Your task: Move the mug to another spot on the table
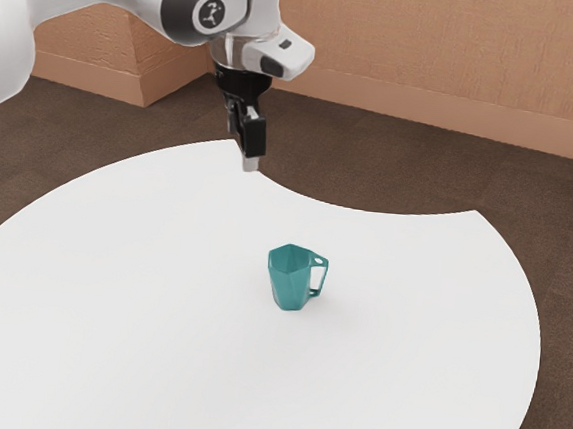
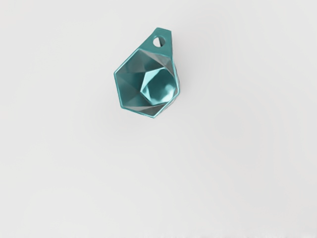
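On table (image 1: 108, 299), upright teal mug (image 1: 296, 278), gripper (image 1: 252, 161) aloft, interior seen from wrist

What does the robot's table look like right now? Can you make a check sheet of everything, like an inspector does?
Surface: white rounded table with a curved notch in its far edge.
Job's things: teal faceted mug, upright, empty inside, with its handle toward the exterior view's right.
Clutter: nothing seen.
Grippers: black pincer hangs in the air, up and to the exterior view's left of the mug. It is not touching the mug and holds nothing.
Cables: nothing seen.
Surroundings: brown carpet floor and a tan wall with a baseboard.
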Available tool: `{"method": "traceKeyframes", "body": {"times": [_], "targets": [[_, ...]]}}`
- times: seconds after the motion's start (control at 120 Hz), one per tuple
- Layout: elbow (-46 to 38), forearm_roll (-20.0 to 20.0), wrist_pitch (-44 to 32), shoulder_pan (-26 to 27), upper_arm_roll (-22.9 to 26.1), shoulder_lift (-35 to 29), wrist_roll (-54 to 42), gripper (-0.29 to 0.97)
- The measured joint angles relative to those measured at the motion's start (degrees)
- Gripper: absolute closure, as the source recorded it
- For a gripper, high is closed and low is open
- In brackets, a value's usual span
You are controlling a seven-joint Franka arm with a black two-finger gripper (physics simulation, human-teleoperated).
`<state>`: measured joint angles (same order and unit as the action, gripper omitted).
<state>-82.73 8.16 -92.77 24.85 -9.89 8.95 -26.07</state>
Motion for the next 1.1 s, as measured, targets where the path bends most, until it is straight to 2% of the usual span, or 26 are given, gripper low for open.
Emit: {"method": "traceKeyframes", "body": {"times": [0.083, 0.183, 0.442, 0.767, 0.9, 1.1], "targets": [[0.4, 0.0, 0.2, 0.0, 0.1, 1.9, -0.3, 0.00], [2.5, -0.1, 0.3, 0.2, 0.3, 7.1, -0.5, 0.00], [13.7, -0.5, 0.4, -0.4, 0.1, 22.5, -1.0, 0.00], [15.1, -2.1, 0.5, -0.4, 1.3, 27.1, 0.0, 0.00], [22.3, -5.0, 0.2, -3.3, 1.5, 33.0, -1.6, 0.00], [24.9, -9.2, -3.6, -4.4, 1.5, 37.8, -6.7, 0.00]]}}
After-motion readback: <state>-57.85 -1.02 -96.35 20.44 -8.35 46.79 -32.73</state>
